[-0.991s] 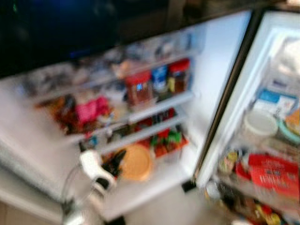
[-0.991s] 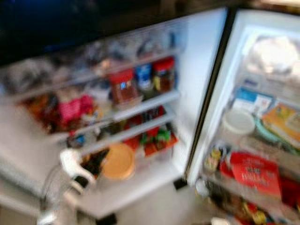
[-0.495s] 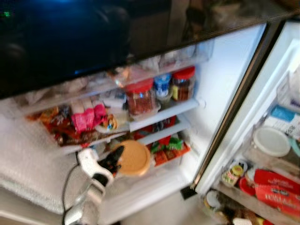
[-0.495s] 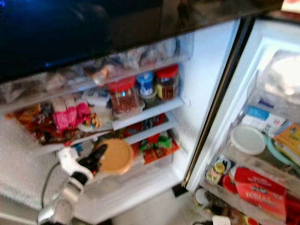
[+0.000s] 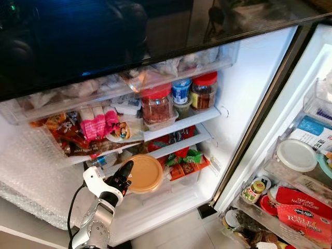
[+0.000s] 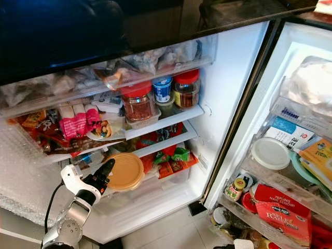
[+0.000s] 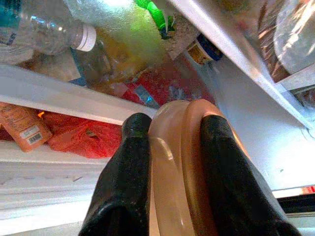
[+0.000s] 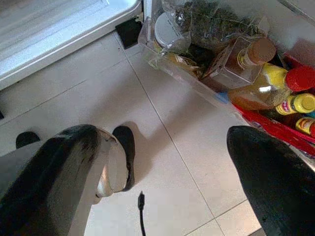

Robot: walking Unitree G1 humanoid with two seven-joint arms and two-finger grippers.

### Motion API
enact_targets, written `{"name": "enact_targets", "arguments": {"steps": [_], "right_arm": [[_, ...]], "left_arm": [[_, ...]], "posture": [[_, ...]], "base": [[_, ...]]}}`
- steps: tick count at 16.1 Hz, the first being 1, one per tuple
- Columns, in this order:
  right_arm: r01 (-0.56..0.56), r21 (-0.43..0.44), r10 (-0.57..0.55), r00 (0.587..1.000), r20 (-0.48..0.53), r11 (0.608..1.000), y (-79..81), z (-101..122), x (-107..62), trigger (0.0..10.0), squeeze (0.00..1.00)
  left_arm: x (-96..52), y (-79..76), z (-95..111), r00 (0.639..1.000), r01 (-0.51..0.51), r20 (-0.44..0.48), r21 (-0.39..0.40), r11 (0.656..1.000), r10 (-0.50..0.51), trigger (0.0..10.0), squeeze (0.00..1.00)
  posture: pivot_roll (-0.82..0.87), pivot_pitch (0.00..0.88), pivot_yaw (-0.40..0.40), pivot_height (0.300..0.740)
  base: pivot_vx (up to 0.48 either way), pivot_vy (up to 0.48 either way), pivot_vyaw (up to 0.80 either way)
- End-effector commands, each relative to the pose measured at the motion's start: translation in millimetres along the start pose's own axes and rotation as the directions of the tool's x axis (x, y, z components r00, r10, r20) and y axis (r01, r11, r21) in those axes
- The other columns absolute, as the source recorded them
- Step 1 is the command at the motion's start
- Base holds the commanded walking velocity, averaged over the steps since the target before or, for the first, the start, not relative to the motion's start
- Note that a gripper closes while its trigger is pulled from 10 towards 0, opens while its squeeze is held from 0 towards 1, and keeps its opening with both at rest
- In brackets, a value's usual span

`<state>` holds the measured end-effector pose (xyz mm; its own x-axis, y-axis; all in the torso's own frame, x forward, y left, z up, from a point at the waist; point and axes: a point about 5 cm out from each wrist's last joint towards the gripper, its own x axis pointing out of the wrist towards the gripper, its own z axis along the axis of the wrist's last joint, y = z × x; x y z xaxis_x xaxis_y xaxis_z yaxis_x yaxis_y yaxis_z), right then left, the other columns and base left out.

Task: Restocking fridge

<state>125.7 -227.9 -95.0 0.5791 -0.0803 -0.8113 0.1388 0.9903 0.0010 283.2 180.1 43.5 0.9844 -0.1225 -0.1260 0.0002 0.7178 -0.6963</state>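
Observation:
My left gripper [image 5: 126, 175] is shut on the rim of a round tan container [image 5: 145, 174] with a lid, held up in front of the fridge's lower shelf [image 5: 171, 148]. In the left wrist view both black fingers [image 7: 129, 182] clamp the tan container [image 7: 182, 162] on edge, with the shelf's white lip just behind it. The fridge [image 6: 228, 78] stands open, its shelves packed with jars, pink packets and red bags. My right gripper [image 8: 162, 162] hangs open above the tiled floor beside the door's bottom rack.
The open door [image 5: 311, 155] on the right holds a white-lidded tub [image 5: 295, 154], a small jar and red boxes. Bottles of sauce [image 8: 275, 93] sit in its lowest rack. A bubble-wrapped panel [image 5: 31, 171] lies at the left. Red-lidded jars [image 5: 155, 104] stand on the middle shelf.
The camera has steadied and shifted, sharpening the picture. My left gripper with the tan container has moved level towards the lower shelf.

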Motion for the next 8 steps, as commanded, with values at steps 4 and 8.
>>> {"name": "enact_targets", "arguments": {"steps": [4, 8], "right_arm": [[-0.001, -0.001, 0.001, 1.000, -0.017, 1.000, -1.8, -6.8, -2.4, 10.0, 0.00], [0.005, -0.011, -0.005, 1.000, -0.020, 1.000, -3.0, -6.9, -2.6, 10.0, 0.00]], "left_arm": [[2.1, 1.1, 1.9, 1.000, -0.014, 0.022, -0.015, 1.000, 0.014, 10.0, 0.00], [4.0, 0.5, 3.1, 0.999, -0.013, 0.030, -0.014, 1.000, 0.014, 10.0, 0.00]], "posture": [[-0.14, 0.102, 0.022, 0.690], [-0.14, 0.103, 0.019, 0.655]], "base": [[0.000, 0.000, 0.00], [0.000, 0.000, 0.00]]}}
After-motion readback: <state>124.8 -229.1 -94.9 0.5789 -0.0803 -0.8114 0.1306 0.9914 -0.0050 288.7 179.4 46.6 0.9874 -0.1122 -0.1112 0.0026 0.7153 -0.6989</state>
